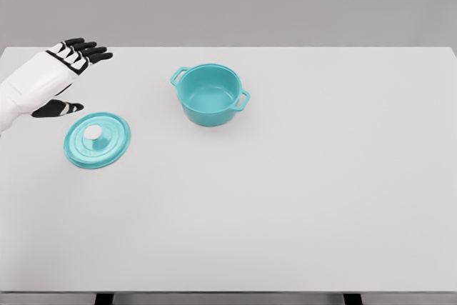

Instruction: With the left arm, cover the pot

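- Table [300,212]: a plain white top fills most of the frame, with a grey wall behind it along the upper edge.
- Pot [210,94]: teal, round, upright, standing open a little above and left of the frame's middle. Two small loop handles, one at its upper left, one at its right side. The inside shows the same teal and looks empty.
- Lid [97,140]: teal disc with a pale knob [93,132] at its centre, lying flat on the table, knob up, in the left part of the frame. It sits lower left of the pot and well apart from it; bare table lies between the two.
- Left hand [64,76]: enters from the left edge on a white arm, at the upper left of the frame. Back of the hand is white, fingers [87,49] are black. The fingers are stretched out and slightly spread, pointing right; the thumb [61,108] is held apart below them. It holds nothing.
- Hand against lid: the hand is above and left of the lid in the frame, the thumb close to the lid's upper left rim. No contact visible; whether the hand is over the table surface or resting on it I cannot tell.
- Pot is uncovered; the lid is on the table.
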